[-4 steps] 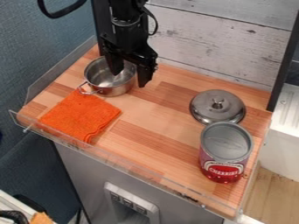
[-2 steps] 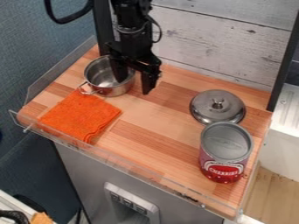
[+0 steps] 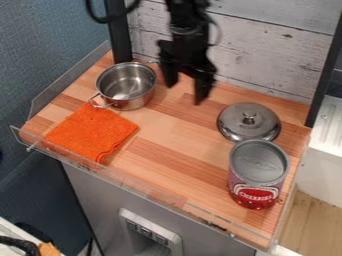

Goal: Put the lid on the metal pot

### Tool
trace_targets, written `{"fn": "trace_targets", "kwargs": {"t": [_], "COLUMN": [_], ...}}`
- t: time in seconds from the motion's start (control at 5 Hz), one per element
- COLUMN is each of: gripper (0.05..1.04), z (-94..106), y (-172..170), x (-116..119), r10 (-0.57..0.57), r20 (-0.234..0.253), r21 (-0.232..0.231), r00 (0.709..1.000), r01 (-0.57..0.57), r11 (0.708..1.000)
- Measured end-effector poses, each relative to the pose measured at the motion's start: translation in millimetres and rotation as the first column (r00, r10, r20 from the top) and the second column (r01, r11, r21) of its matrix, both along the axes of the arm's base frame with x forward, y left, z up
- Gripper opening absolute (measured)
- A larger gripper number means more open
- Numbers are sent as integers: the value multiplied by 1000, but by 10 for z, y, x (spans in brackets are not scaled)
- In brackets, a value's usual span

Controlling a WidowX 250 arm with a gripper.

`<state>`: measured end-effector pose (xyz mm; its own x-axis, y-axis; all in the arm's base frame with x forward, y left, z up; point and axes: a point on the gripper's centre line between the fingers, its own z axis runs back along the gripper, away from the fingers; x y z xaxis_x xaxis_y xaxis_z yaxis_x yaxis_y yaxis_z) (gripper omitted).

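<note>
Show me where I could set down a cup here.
Bare wood lies between the orange cloth and the can. Crowded: the lid close behind the can, the pot beside the cloth, and the gripper hanging between pot and lid.

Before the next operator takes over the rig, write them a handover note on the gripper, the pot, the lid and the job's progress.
Gripper: open and empty, over the back of the counter, between pot and lid.
Pot: upright and uncovered at the back left of the view, by the orange cloth.
Lid: on the counter at the right, knob up, just behind the red can.
Done: nothing placed; the lid is off the pot.
Left: grip the lid's knob, lift, carry it over, set it on the pot.
</note>
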<state>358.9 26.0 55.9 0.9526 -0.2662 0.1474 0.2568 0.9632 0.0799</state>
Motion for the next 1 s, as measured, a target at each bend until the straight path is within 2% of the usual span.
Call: {"fn": "trace_targets", "kwargs": {"t": [0.2, 0.4, 0.6, 0.8, 1.0], "gripper": [1000, 1000, 1000, 1001, 950], "z": [-27, -96, -200, -304, -364], "y": [-282, -505, -611, -753, -794], "x": [148, 218, 266, 265, 267], "r10": [-31, -49, -36, -69, -69], "r20": [18, 16, -8, -47, -74], "r21": [-16, -31, -55, -85, -102], "r00": [999, 999, 999, 996, 995], "r01": [32, 49, 35, 65, 62], "r11": [999, 998, 998, 994, 993]}}
